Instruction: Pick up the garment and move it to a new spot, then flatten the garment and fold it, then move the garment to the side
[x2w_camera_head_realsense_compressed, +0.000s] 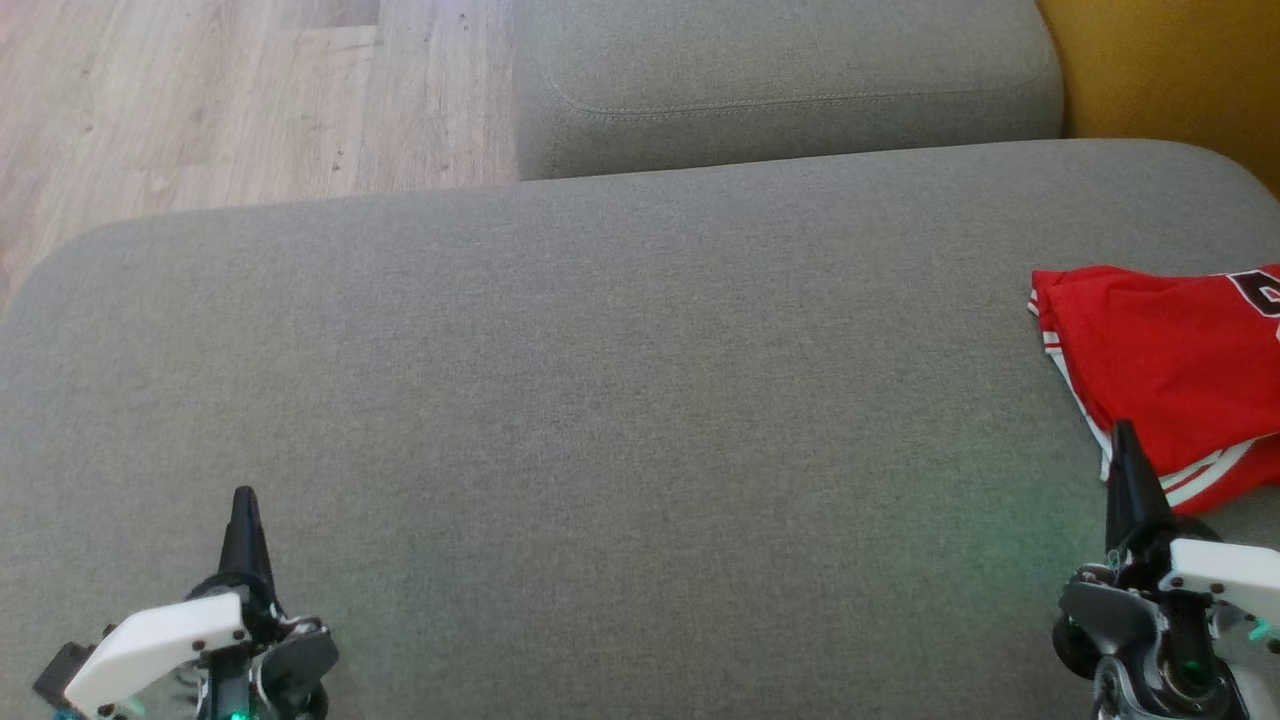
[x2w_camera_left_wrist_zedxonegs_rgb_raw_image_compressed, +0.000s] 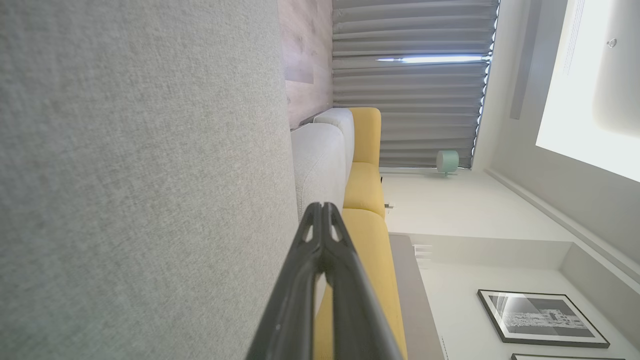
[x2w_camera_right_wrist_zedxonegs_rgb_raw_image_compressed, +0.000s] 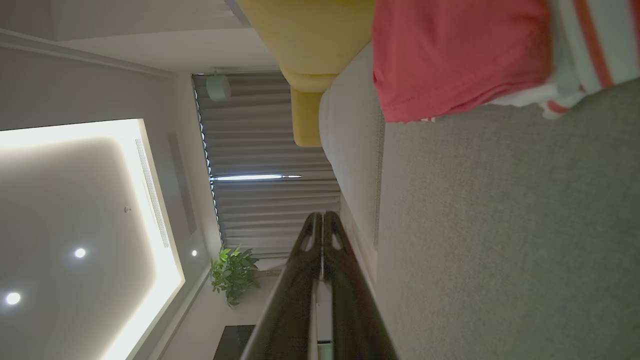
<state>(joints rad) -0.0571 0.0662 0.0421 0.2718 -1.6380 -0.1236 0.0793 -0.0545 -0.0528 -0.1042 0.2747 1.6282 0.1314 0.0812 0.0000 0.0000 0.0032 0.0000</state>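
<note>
The garment (x2w_camera_head_realsense_compressed: 1170, 370) is a red jersey with white and red striped trim, lying folded at the right edge of the grey sofa seat (x2w_camera_head_realsense_compressed: 600, 400). In the right wrist view the garment (x2w_camera_right_wrist_zedxonegs_rgb_raw_image_compressed: 450, 55) fills the top right. My right gripper (x2w_camera_head_realsense_compressed: 1124, 432) is shut with nothing in it, its tip just in front of the garment's striped hem. Its fingers (x2w_camera_right_wrist_zedxonegs_rgb_raw_image_compressed: 322, 220) are pressed together above the seat. Far from the garment, my left gripper (x2w_camera_head_realsense_compressed: 244, 497) is shut and empty at the lower left, its fingers (x2w_camera_left_wrist_zedxonegs_rgb_raw_image_compressed: 322, 210) closed over the cushion.
A second grey cushion (x2w_camera_head_realsense_compressed: 790, 80) lies behind the seat, with a yellow cushion (x2w_camera_head_realsense_compressed: 1170, 70) at the back right. Wooden floor (x2w_camera_head_realsense_compressed: 200, 100) shows at the back left. The broad middle of the seat is bare fabric.
</note>
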